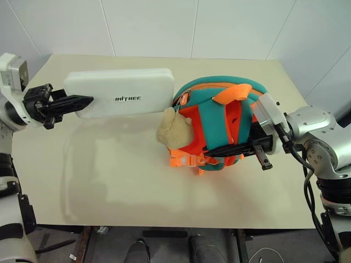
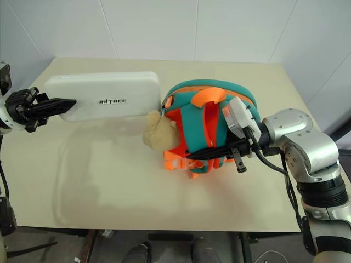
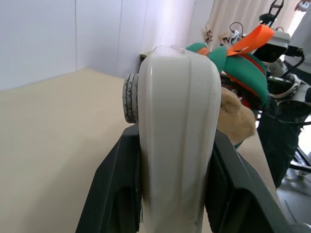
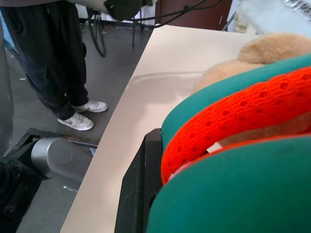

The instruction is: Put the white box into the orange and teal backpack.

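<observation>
Box was held on edge above the table at upper left of the head view, its left end clamped in the left gripper and its right end touching the backpack's teal rim. Backpack stood at frame center, plush head facing left, with the right gripper closed on its orange-and-teal padding from the right. In the right wrist view, a person's legs stood on the floor beside the table.
</observation>
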